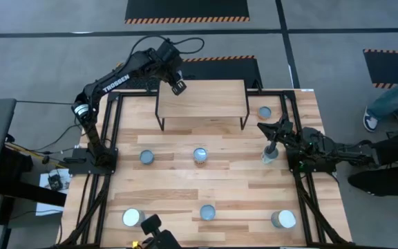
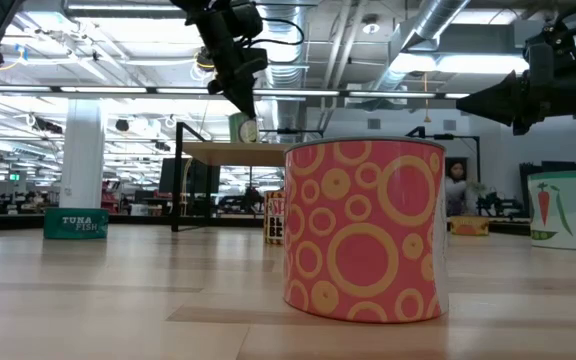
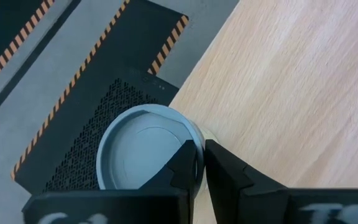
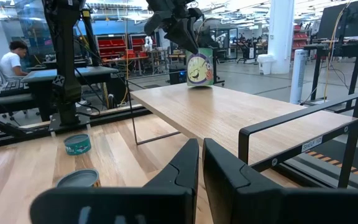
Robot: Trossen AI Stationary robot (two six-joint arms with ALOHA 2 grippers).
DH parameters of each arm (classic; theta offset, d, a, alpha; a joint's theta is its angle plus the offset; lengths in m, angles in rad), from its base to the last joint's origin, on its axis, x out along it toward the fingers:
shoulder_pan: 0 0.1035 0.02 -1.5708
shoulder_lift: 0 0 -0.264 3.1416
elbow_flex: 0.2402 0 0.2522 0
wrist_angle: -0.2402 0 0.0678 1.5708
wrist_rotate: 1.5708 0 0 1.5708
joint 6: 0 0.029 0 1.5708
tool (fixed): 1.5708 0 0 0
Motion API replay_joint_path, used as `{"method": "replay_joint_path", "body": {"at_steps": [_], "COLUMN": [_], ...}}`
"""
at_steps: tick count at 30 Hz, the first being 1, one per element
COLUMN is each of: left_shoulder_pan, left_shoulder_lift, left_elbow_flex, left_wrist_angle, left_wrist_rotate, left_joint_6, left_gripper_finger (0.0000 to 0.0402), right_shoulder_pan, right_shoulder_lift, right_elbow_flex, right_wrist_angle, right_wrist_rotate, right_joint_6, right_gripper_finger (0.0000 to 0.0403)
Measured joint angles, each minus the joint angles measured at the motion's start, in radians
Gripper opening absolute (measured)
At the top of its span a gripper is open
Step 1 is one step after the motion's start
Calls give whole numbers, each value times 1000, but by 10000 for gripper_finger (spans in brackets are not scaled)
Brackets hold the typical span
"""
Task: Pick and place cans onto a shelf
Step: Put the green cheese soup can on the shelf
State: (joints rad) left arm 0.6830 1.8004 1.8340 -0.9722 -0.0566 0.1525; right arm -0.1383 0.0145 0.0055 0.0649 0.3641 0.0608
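Note:
The shelf [image 1: 200, 97] stands at the table's far middle. My left gripper [image 1: 178, 88] is over the shelf's far left corner, shut on a can [image 3: 142, 149] with a green and purple label. That can also shows in the right wrist view [image 4: 199, 70] and the low view [image 2: 242, 128]. My right gripper [image 1: 262, 126] hovers slightly open and empty above the table, to the right of the shelf, pointing toward it; it also shows in its own wrist view [image 4: 201, 146]. Several other cans stand on the tabletop, among them one [image 1: 200, 155] in the middle. My left gripper pinches the can's top rim [image 3: 194, 134], one finger over the lid inside the rim and one outside on the wall. The fingers come from above, pointing down. The can is upright, and its bottom seems to rest on the shelf's far left corner [image 4: 194, 86].
Cans stand at the far right [image 1: 264, 112], right [image 1: 269, 158], left [image 1: 147, 158] and along the near edge [image 1: 133, 218], [image 1: 207, 212], [image 1: 282, 219]. A pink can [image 2: 363, 235] fills the low view. A person's legs [image 1: 392, 104] are beyond the table's right edge.

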Motion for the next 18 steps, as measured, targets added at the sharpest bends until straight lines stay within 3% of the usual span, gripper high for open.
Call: {"method": "replay_joint_path", "body": {"at_steps": [12, 18], "left_shoulder_pan": [-17, -17], "left_shoulder_lift": [-1, 0], "left_elbow_flex": [-50, -49], "left_wrist_angle": [73, 70], "left_wrist_rotate": [0, 0], "left_joint_6": [33, 32], "left_gripper_finger": [22, 65], "right_shoulder_pan": [0, 0], "right_shoulder_lift": [0, 0], "right_elbow_flex": [0, 0], "right_wrist_angle": [0, 0], "right_wrist_rotate": [0, 0], "right_joint_6": [0, 0], "right_gripper_finger": [49, 49]}}
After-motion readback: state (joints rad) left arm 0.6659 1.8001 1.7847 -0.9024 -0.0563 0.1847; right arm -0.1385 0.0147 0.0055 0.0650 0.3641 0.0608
